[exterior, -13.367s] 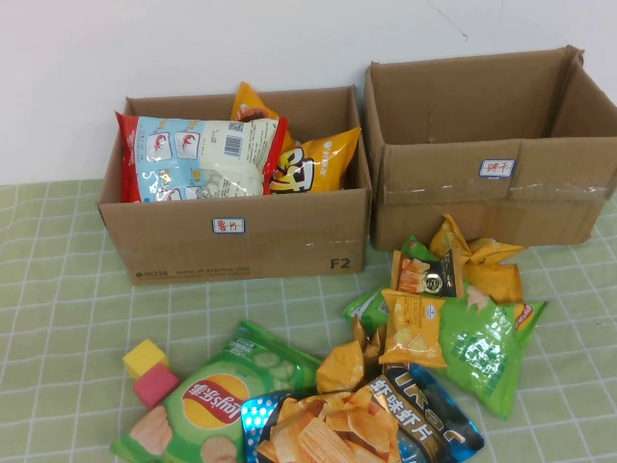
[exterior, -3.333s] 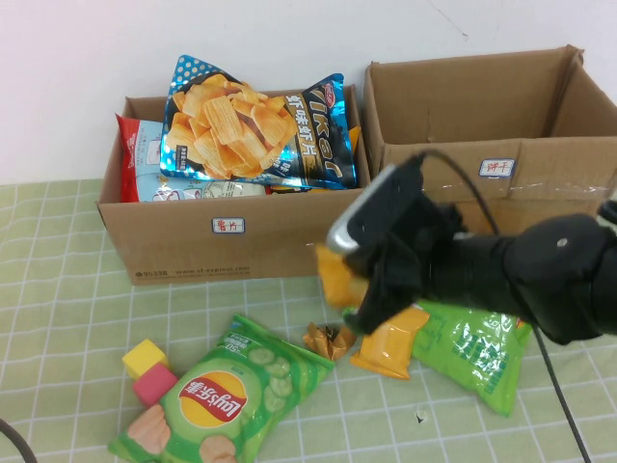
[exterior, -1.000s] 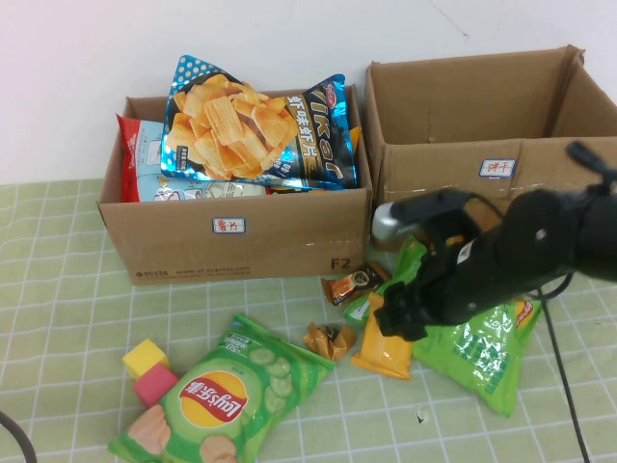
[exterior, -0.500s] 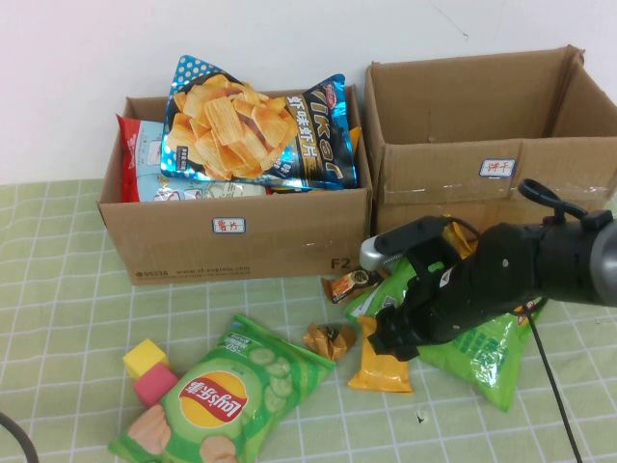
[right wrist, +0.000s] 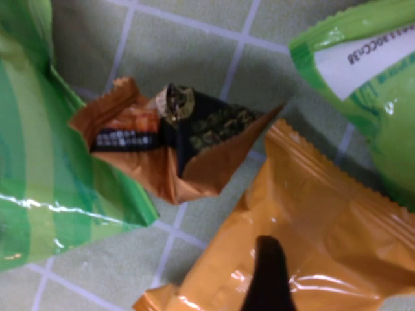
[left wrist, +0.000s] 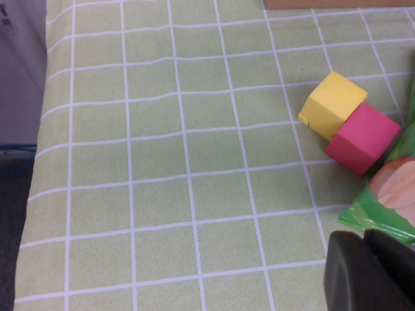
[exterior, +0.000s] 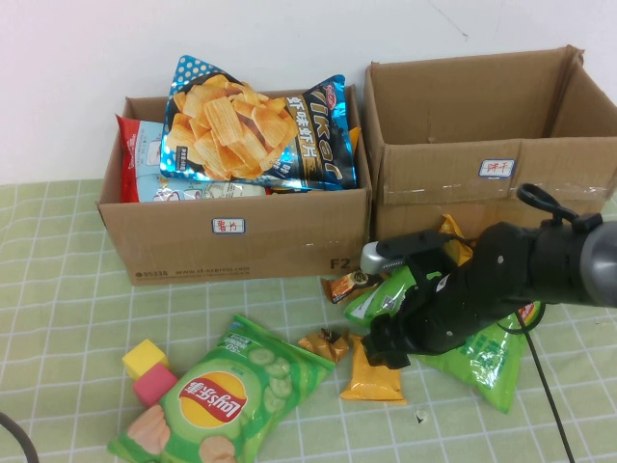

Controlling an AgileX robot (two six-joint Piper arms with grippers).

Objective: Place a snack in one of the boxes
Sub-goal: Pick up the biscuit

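Loose snacks lie on the green checked cloth in front of two cardboard boxes. The left box (exterior: 236,241) holds a blue chip bag (exterior: 255,125) on top of other bags. The right box (exterior: 482,193) shows no contents from here. My right gripper (exterior: 386,345) is open and low over a flat orange snack bag (exterior: 373,378), with one dark finger (right wrist: 266,278) pressed on that bag (right wrist: 324,214). A small orange-and-black wrapper (right wrist: 175,142) lies just beside it. My left gripper (left wrist: 364,245) is shut and empty above the cloth, near a green bag's corner.
A large green chip bag (exterior: 227,395) lies at the front left, next to a yellow cube (exterior: 145,357) and a pink cube (exterior: 154,386). Another green bag (exterior: 482,357) sits under my right arm. A small brown pack (exterior: 349,285) lies by the left box.
My right gripper has come down and to the left. The orange bag has slid forward under it, and the small wrapper has shifted slightly left. The left arm has moved down.
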